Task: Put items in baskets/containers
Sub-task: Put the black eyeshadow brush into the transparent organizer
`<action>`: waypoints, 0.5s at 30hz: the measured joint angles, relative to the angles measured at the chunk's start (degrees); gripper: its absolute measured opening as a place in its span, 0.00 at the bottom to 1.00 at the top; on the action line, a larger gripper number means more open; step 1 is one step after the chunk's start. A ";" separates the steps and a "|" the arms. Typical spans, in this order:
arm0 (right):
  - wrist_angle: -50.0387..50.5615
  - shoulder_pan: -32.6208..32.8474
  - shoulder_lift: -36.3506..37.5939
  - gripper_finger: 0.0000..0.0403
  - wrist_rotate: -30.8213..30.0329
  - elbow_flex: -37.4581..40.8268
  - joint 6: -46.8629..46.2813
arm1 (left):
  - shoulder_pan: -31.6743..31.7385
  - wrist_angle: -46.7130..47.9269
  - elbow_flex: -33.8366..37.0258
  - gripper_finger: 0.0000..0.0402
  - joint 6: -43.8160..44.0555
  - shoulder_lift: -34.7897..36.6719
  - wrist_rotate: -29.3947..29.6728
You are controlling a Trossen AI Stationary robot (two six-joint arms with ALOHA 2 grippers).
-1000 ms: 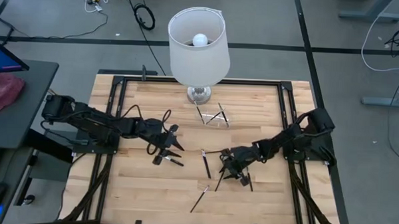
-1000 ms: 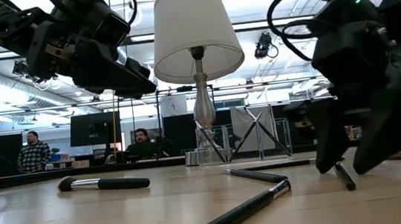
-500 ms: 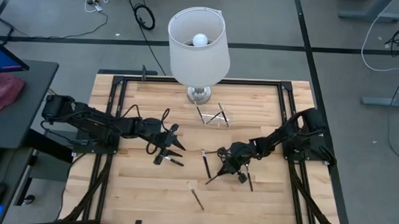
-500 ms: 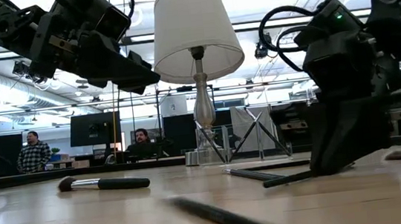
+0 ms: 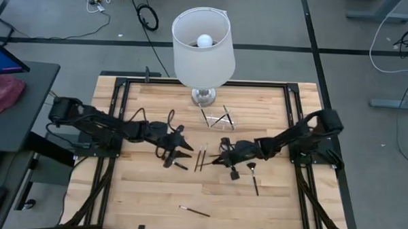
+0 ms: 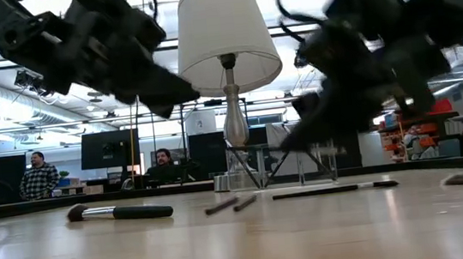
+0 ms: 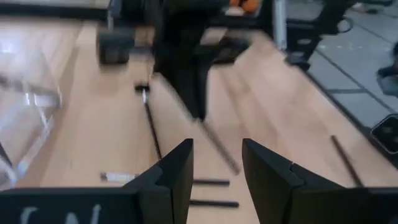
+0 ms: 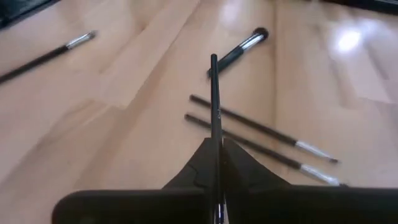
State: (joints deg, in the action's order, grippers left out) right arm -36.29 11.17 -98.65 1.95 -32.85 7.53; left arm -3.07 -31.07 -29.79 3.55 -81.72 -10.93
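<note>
While the right tool sits pinched together on one thin dark brush, that brush's handle runs straight out from between the fingers, its far end held above the wood. Two more slim brushes lie side by side on the counter just beyond the held one's tip, w/ a fuller-tipped brush farther off and another dark one well apart. From above, the right tool is near counter centre, the pair of slim brushes just beside it on the left-arm side, a dark-tipped brush on its other side, and a lone brush near the front edge.

Clear box stands by the lamp base toward the back edge, apart from both tools; a couple of brushes lean inside it.

Left tool hangs above the counter, fingers apart, nothing between them, a dark brush lying right under it. Both tools sit close, only the slim pair between them.

Open wood: front-left and front-right corners, plus the strip along the left rail.
</note>
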 joint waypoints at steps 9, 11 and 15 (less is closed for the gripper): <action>55.35 0.19 2.83 0.02 -12.98 -25.86 4.78 | 0.13 1.69 -8.82 0.35 -3.79 -8.88 4.30; 59.07 0.25 2.82 0.02 -15.31 -29.53 6.69 | 0.13 3.51 -11.61 0.35 -4.01 -10.54 4.34; 64.03 0.30 2.84 0.02 -17.15 -34.48 9.20 | 0.07 8.86 -15.28 0.35 -4.46 -13.02 8.11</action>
State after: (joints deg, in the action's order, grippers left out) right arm 27.74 11.46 -95.81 -15.19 -67.33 16.73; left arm -3.01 -22.21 -45.08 -0.91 -94.74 -2.82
